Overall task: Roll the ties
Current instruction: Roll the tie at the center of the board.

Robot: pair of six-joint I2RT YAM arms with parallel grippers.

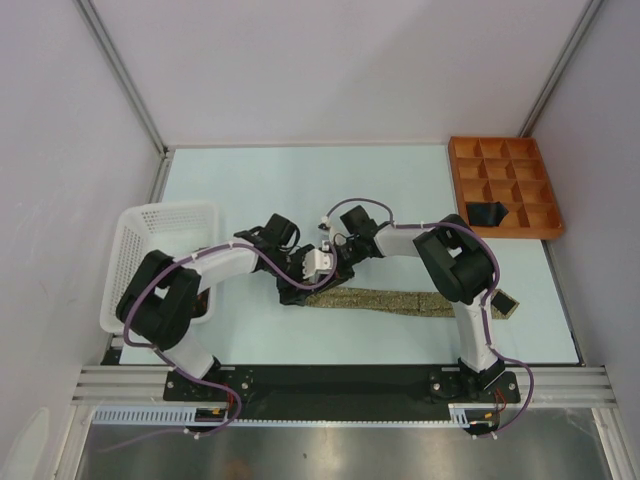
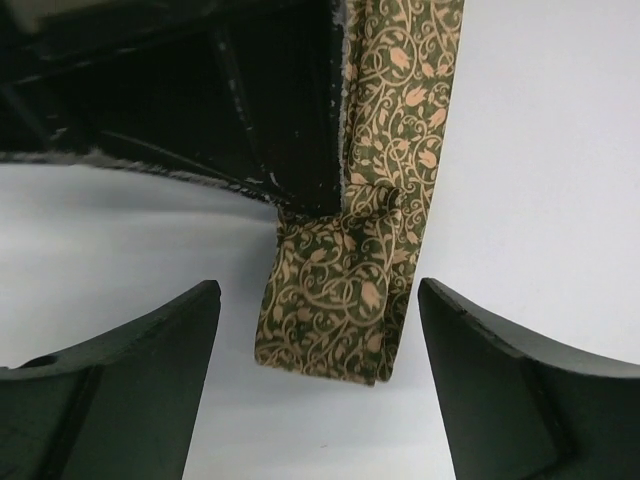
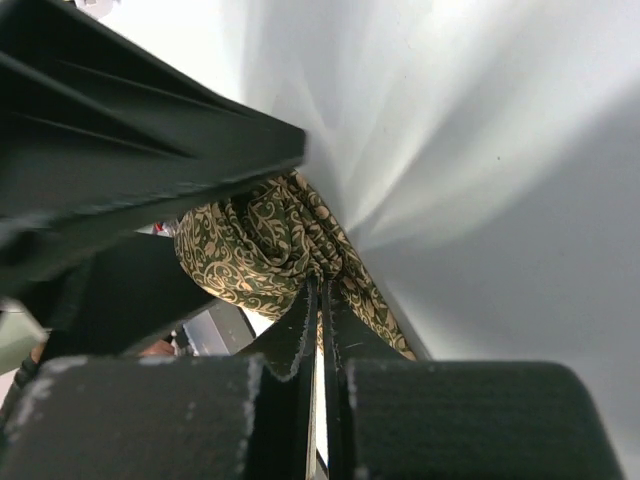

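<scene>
- The olive tie (image 1: 385, 301) lies flat on the bench (image 1: 250, 180). In the top view its long axis runs left to right, parallel to the near edge.
- Its right end passes under the right arm's lower link and comes out as a dark-lined tip (image 1: 503, 303) pointing right.
- Its left end sits at mid-bench, where the two end effectors meet.
- The left end effector (image 2: 318, 298) is spread wide. Its two dark fingers (image 2: 150, 370) stand well apart on either side of the tie's folded end and touch no fabric.
- In the left wrist view that end is doubled back on itself into a short flap. The strip runs straight away from the camera, up the frame, with its scroll-and-tulip pattern facing up.
- The right end effector (image 3: 320, 295) has its fingers pressed together with no gap. A bunched loop of the tie sits right at their tips, and they appear to nip a fold of it, though the contact itself is in shadow.
- The black tie (image 1: 487, 213) is bunched in the near left part of the orange tray (image 1: 495, 150) at the far right of the bench, right beside the right arm's elbow.
- A white mesh basket (image 1: 150, 225) stands at the left edge, beside the left arm's elbow.
</scene>
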